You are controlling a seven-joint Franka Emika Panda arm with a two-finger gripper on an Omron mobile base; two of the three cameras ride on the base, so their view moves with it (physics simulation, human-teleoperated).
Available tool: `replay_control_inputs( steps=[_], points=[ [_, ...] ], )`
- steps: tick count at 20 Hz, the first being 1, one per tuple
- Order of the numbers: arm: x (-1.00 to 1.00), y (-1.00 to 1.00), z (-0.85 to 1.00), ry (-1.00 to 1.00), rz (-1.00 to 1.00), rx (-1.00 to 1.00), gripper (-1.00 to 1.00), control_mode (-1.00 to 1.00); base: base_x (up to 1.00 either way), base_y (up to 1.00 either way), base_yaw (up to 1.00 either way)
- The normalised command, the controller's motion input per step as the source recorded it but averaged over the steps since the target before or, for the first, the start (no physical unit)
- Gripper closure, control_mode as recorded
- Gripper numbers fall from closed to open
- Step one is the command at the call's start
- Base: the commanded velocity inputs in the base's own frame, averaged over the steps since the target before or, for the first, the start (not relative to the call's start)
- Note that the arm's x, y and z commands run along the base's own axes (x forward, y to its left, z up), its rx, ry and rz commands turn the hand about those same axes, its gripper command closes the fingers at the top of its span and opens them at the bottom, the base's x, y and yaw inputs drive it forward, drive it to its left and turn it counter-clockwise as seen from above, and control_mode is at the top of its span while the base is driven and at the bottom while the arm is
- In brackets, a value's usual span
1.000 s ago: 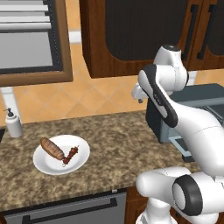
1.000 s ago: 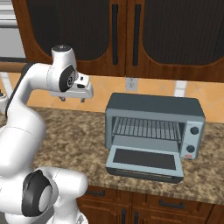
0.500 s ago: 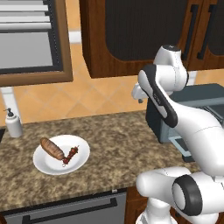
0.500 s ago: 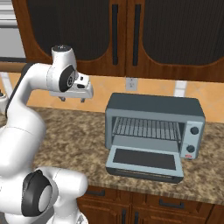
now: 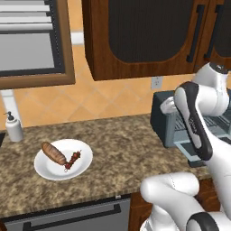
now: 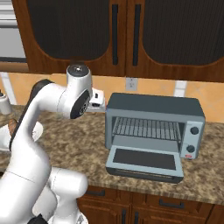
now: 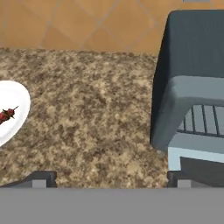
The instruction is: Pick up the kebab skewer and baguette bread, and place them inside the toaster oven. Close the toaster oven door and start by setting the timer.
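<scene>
Step one is what I read here, the reach for the toaster oven, with nothing picked up yet. My gripper hangs above the counter with its tips spread wide apart and nothing between them. The kebab skewer and baguette bread lie side by side on the white plate in the left base view's lower left. In the hand view the skewer sits at the left edge, well apart from the gripper; the baguette I think lies beyond that edge. The toaster oven stands at right, its toaster oven door dropped open. Next I would swing right and move to the open toaster oven door.
</scene>
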Motion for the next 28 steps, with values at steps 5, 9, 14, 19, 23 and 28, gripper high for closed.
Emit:
replay_control_inputs(
  steps=[5, 9, 14, 19, 23, 28],
  points=[
    [-0.44, -1.0, -0.51, -0.36, 0.15, 0.24, -1.0, -1.0, 0.0, 0.0, 0.0],
    [-0.04, -1.0, -0.43, -0.23, 0.13, 0.2, -1.0, -1.0, 0.0, 0.0, 0.0],
    [0.16, -0.93, -0.32, -0.07, 0.06, 0.08, -1.0, -1.0, 0.0, 0.0, 0.0],
    [0.68, -0.53, -0.09, -0.11, 0.0, 0.08, -1.0, -1.0, 0.0, 0.0, 0.0],
    [0.56, -0.43, -0.07, -0.08, 0.0, 0.05, -1.0, -1.0, 0.0, 0.0, 0.0],
    [0.33, -0.28, -0.24, -0.08, 0.0, -0.01, -1.0, -1.0, 0.0, 0.0, 0.0]
  ],
)
